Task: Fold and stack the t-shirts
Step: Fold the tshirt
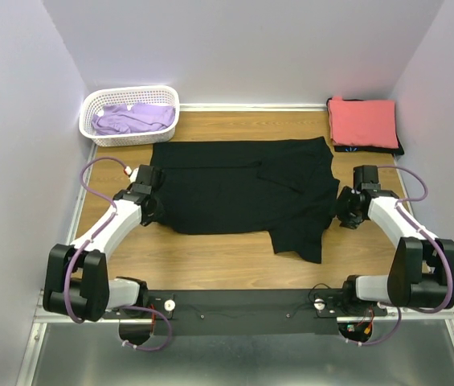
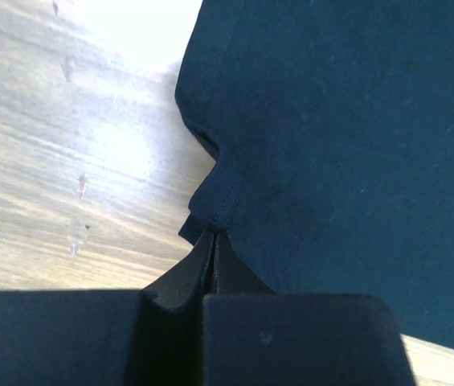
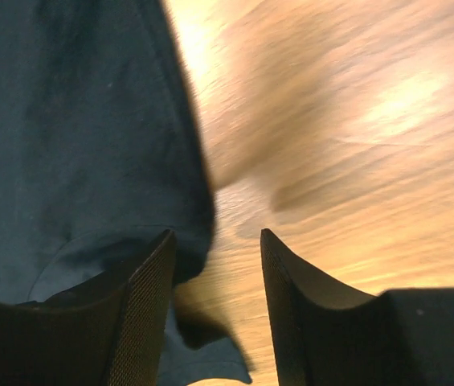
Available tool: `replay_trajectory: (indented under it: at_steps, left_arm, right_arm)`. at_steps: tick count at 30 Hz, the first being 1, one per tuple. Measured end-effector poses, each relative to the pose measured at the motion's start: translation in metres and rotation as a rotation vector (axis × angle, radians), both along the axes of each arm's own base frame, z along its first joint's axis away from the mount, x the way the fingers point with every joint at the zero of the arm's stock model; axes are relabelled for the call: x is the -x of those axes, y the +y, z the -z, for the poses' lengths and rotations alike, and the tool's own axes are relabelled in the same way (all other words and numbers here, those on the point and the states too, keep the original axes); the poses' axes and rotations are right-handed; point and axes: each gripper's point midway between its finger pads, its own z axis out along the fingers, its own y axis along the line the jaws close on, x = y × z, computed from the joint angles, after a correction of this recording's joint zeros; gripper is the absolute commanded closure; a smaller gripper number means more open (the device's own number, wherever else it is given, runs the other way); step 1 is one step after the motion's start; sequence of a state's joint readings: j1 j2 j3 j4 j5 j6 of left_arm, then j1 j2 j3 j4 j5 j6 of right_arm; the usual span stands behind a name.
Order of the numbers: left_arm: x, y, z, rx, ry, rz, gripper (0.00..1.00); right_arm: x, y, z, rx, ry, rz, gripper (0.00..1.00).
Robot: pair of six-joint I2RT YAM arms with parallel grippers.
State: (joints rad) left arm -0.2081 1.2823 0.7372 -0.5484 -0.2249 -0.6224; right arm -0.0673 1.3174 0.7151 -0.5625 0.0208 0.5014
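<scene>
The black t-shirt [image 1: 243,189] lies spread flat across the middle of the table, with one sleeve folded in over its body. My left gripper [image 1: 159,209] is at the shirt's left edge. In the left wrist view it [image 2: 213,235] is shut, and a puckered bit of the black hem [image 2: 225,197] is pinched at its tips. My right gripper [image 1: 345,209] is at the shirt's right edge. It [image 3: 214,233] is open there, low over the wood. The black fabric's edge [image 3: 90,161] reaches just inside its left finger [image 3: 150,281].
A white lattice basket [image 1: 90,108] at the back left holds a lavender t-shirt [image 1: 134,118]. At the back right, a folded coral-red t-shirt [image 1: 361,121] lies on a dark one [image 1: 353,148] with a teal mark. White walls close in three sides.
</scene>
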Motion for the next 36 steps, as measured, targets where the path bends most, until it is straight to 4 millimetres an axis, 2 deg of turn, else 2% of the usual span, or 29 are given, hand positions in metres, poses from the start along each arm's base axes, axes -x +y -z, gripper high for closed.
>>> replay_trajectory:
  at_steps: [3, 13, 19, 21, 22, 24, 25, 29, 36]
  left_arm:
    - [-0.004, 0.0, -0.003, 0.005, -0.018, 0.003, 1.0]
    - [-0.005, 0.0, -0.004, 0.019, -0.036, 0.007, 1.0]
    - [-0.005, 0.002, -0.005, 0.02, -0.04, -0.001, 1.0]
    - [-0.005, 0.002, -0.005, 0.021, -0.042, -0.003, 1.0]
    - [-0.005, 0.002, -0.006, 0.021, -0.043, -0.004, 1.0]
    - [-0.006, 0.003, -0.007, 0.022, -0.047, -0.004, 1.0]
    - [-0.006, 0.003, -0.007, 0.022, -0.049, -0.005, 1.0]
    - [-0.006, 0.005, -0.01, 0.024, -0.058, -0.013, 1.0]
    - [-0.001, 0.013, -0.029, 0.031, -0.106, -0.04, 1.0]
  right_arm:
    - [-0.001, 0.008, 0.003, -0.043, 0.001, -0.012, 0.47]
    - [0.001, 0.015, 0.018, -0.088, 0.021, -0.009, 0.48]
    - [-0.004, 0.016, 0.019, -0.094, 0.004, -0.003, 0.62]
    - [-0.005, 0.017, 0.019, -0.098, -0.002, 0.001, 0.72]
    - [-0.006, 0.017, 0.02, -0.099, -0.005, 0.004, 0.81]
    - [-0.006, 0.017, 0.02, -0.103, -0.008, 0.011, 0.9]
    - [-0.006, 0.018, 0.021, -0.104, -0.008, 0.013, 0.99]
    - [-0.003, 0.018, 0.019, -0.106, -0.014, 0.014, 0.99]
    - [0.006, 0.018, 0.0, -0.102, -0.046, 0.013, 0.99]
